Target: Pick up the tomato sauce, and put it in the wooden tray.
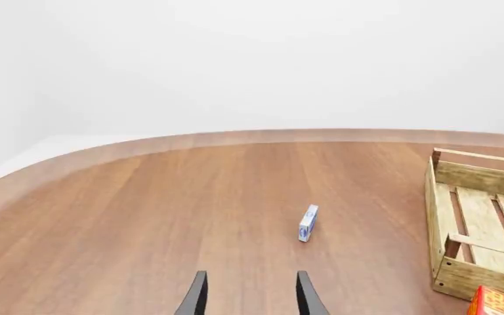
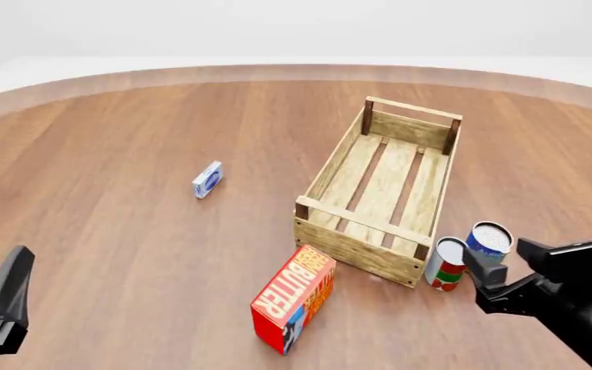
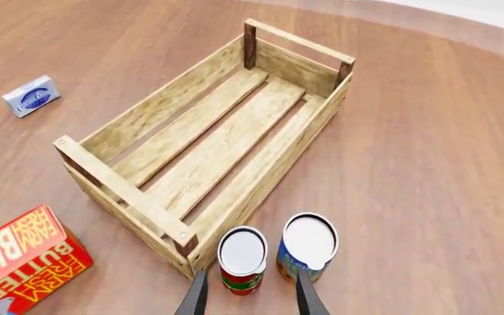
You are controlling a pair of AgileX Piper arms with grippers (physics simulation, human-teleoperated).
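Observation:
The tomato sauce (image 2: 446,264) is a small can with a red, white and green label. It stands upright on the table at the near right corner of the wooden tray (image 2: 326,170). The tray is an empty light-wood slatted crate. In the right wrist view the can (image 3: 241,258) stands just ahead of my right gripper (image 3: 250,296), between the lines of its open fingers and not touched. The tray's near rail (image 3: 121,187) lies beyond it. My left gripper (image 1: 250,296) is open and empty, far to the left.
A blue-and-yellow can (image 2: 487,242) stands right beside the tomato sauce, on its right. A red butter box (image 2: 294,299) lies left of the tray's near end. A small blue-and-white box (image 2: 207,179) lies on the table left of the tray.

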